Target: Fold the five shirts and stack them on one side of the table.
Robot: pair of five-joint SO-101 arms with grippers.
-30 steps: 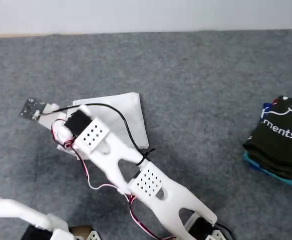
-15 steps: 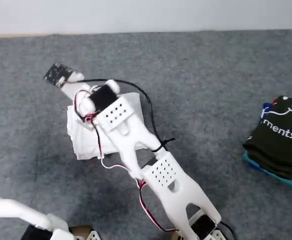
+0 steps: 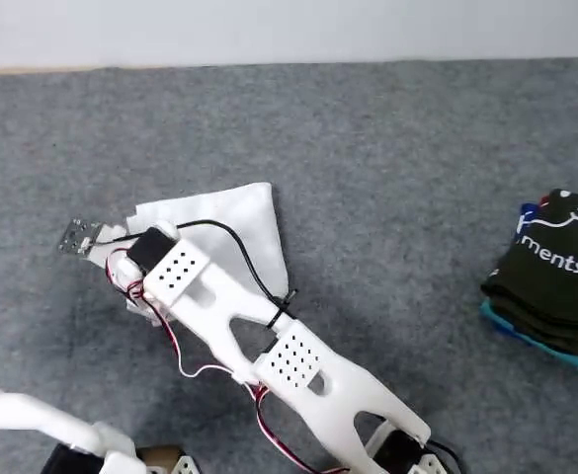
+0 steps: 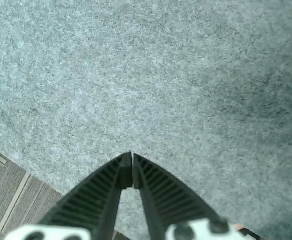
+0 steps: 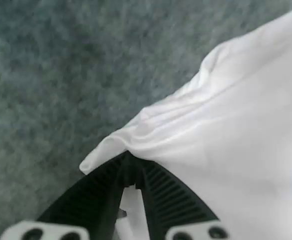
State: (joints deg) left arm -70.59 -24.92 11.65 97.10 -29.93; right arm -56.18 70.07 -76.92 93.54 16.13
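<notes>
While the left gripper [image 4: 132, 167] is held pinched together on nothing above the fuzzy grey carpet [image 4: 185, 75], the right gripper [image 5: 129, 160] is seen clamped on a soft, folded edge of the white shirt [image 3: 244, 222]. The smooth cloth is laid mid-table, its peaked corner pointed far-right and its long axis hidden under the right arm [image 3: 298, 365]. Dark and blue folded shirts [image 3: 555, 272] are stacked at the right edge.

Counter [image 3: 417, 148]: grey felt-like carpet, fine nap, across all of it that shows. The far edge meets a plain pale wall [image 3: 289, 30], with a thin tan strip [image 3: 22, 69] along that seam at the left. In the left wrist view the counter edge gives way to a wood-look plank floor [image 4: 6, 185]. Light is even, with soft shadows on the felt.
</notes>
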